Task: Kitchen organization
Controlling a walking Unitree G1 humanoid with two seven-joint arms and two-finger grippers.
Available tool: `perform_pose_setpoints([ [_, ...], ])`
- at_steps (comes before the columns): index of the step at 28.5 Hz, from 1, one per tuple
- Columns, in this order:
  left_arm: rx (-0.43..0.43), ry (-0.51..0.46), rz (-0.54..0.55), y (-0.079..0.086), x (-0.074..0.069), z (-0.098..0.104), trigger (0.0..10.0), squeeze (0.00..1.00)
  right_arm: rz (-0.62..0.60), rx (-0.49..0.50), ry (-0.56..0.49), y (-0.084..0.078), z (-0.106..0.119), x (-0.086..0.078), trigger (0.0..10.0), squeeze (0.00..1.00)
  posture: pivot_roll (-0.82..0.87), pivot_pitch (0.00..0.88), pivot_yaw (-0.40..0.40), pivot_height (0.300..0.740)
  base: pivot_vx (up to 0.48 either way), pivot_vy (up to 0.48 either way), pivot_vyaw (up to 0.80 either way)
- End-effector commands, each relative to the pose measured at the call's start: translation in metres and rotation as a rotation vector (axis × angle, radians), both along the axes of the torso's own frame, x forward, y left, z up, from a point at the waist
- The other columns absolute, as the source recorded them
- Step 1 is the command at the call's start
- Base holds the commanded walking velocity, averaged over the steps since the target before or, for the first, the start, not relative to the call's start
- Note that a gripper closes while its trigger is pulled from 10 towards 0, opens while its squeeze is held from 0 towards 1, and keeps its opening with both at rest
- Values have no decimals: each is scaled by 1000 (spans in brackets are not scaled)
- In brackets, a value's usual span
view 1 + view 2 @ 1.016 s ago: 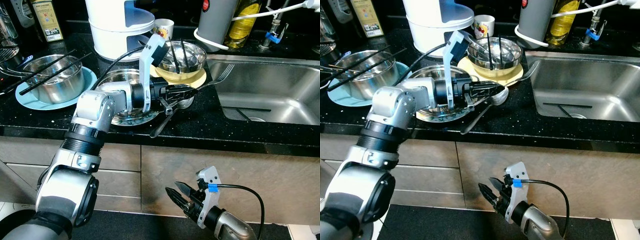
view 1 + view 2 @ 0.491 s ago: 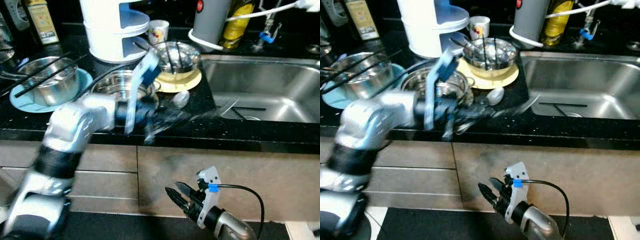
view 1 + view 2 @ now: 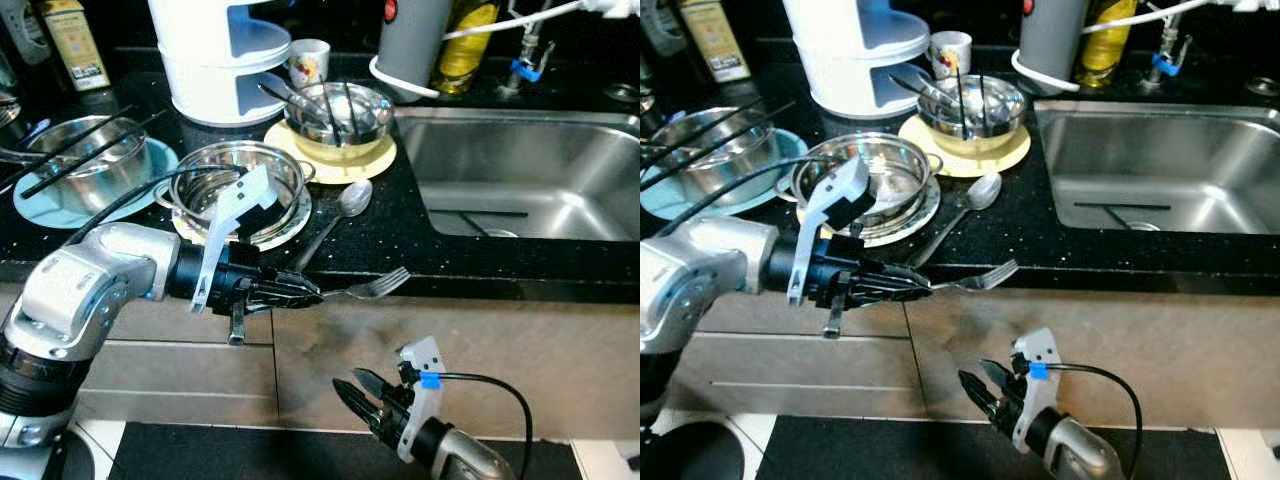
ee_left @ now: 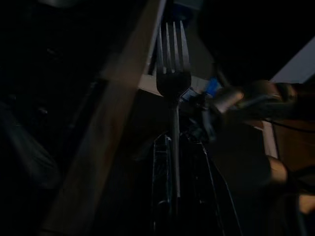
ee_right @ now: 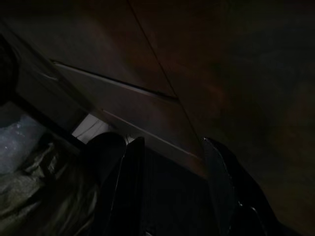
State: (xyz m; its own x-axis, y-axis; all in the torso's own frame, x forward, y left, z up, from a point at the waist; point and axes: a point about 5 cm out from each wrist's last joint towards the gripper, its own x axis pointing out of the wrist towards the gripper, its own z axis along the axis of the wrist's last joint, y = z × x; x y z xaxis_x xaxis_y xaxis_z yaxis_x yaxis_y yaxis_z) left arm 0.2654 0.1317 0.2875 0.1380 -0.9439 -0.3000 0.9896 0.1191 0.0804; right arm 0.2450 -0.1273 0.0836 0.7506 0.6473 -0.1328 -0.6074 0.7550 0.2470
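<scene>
My left gripper (image 3: pixel 300 293) is shut on the handle of a silver fork (image 3: pixel 375 286), held level just off the front edge of the black counter (image 3: pixel 420 250), tines toward the sink. The fork (image 4: pixel 172 83) runs straight out between the dark fingers in the left wrist view. A spoon (image 3: pixel 345 207) lies on the counter beside a steel pot (image 3: pixel 235 180) on a plate. A steel bowl (image 3: pixel 335 110) with chopsticks rests on a yellow plate. My right gripper (image 3: pixel 365 398) hangs low before the cabinet front, open, nothing in it.
A steel sink (image 3: pixel 520 170) takes up the right of the counter. At the left, a steel bowl with chopsticks stands on a blue plate (image 3: pixel 60 205). A white appliance (image 3: pixel 215 50), a small cup (image 3: pixel 305 62), a grey kettle (image 3: pixel 415 35) and an oil bottle (image 3: pixel 467 35) line the back.
My left gripper has drawn back from over the pot and plate, carrying the fork out past the counter's front edge. My whole body shifted a little. The right arm held its pose.
</scene>
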Motion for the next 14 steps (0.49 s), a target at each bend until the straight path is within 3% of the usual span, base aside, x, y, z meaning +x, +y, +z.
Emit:
perform_pose_setpoints([
  [1, 13, 22, -26, 1, -8, -4, 0, 0, 0, 5, 17, -1, -3, -3, 10000, 0, -58, 209, 0, 740, 0, 0, 0],
  [3, 47, 33, -15, 4, -10, -12, 0, 0, 2, 5, 18, -1, -4, -4, 10000, 0, -58, 204, -2, 740, 0, 0, 0],
  [6, 184, 21, 54, 12, -13, -42, 0, 0, 10, 8, 22, 0, -4, -5, 10000, 0, -59, 202, -3, 740, 0, 0, 0],
  [14, 197, 11, 171, 10, -21, -67, 0, 0, 17, 11, 27, 1, -5, -7, 10000, 0, -58, 200, -6, 740, 0, 0, 0],
])
